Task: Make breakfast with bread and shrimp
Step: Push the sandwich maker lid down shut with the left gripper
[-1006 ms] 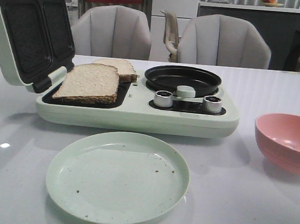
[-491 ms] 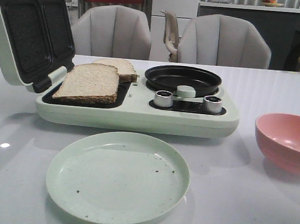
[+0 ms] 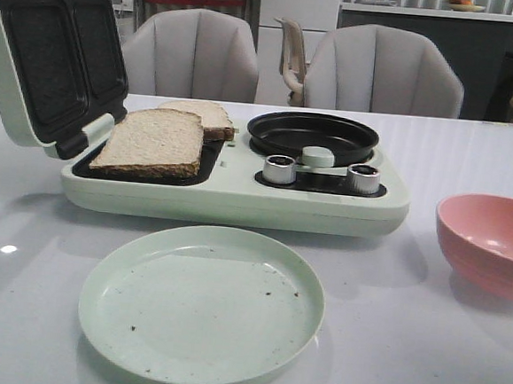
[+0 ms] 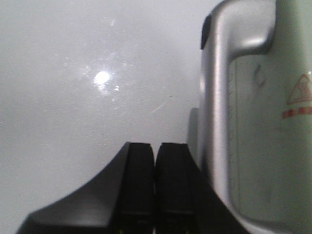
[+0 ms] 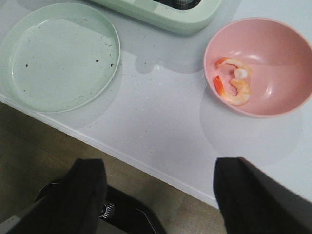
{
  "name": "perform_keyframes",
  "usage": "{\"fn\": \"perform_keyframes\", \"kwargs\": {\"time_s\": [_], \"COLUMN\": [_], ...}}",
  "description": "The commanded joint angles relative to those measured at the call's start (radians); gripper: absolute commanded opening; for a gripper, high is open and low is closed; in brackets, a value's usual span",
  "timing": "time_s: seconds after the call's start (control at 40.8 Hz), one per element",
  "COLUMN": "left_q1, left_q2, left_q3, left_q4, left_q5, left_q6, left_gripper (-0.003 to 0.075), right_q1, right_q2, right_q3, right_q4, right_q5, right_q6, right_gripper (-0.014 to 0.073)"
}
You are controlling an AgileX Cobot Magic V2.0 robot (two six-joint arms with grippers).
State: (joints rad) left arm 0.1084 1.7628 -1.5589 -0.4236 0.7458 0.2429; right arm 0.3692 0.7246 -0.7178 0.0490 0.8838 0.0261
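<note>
The left gripper (image 4: 155,187) has its fingers pressed together over the bare tabletop (image 4: 87,97), just beside the breakfast maker (image 4: 258,122). The right gripper (image 5: 161,195) is spread wide beyond the tabletop's edge. The shrimp (image 5: 234,80) lies in the pink bowl (image 5: 273,44), beside the green plate (image 3: 201,303). The bread (image 3: 152,141), two slices, rests on the maker's open grill.

Bread (image 3: 150,141): two pale beige slices, brown crusts, lying flat on dark lower plate of open sandwich maker (image 3: 230,194), far left of desk; nearer slice overlaps farther one. Shrimp (image 5: 234,81): curled pink-orange and whitish pieces inside pink bowl (image 5: 273,44), right side.
</note>
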Motion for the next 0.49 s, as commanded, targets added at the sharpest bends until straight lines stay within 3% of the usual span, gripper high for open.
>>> {"fn": "perform_keyframes", "kwargs": {"time_s": [0.0,0.196,0.466], "left_q1": [-0.001,-0.001,-0.007], "left_q2": [-0.051,-0.051,-0.058], "left_q3": [-0.04,-0.04,-0.033], "left_q4": [-0.151,-0.331,-0.388], "left_q5": [-0.02,0.064,0.144], "left_q6": [0.09,0.201,0.26], "left_gripper": [0.0111,0.0111,0.011], "right_q1": [0.0,0.0,0.0], "right_q2": [-0.005,-0.005,-0.005], "right_q3": [-0.027,-0.027,-0.027], "right_q4": [-0.007,-0.007,-0.007], "right_q5": [-0.057,-0.057,-0.057], "right_q6": [0.002,0.002,0.002], "right_gripper": [0.0568,0.0568,0.0568]}}
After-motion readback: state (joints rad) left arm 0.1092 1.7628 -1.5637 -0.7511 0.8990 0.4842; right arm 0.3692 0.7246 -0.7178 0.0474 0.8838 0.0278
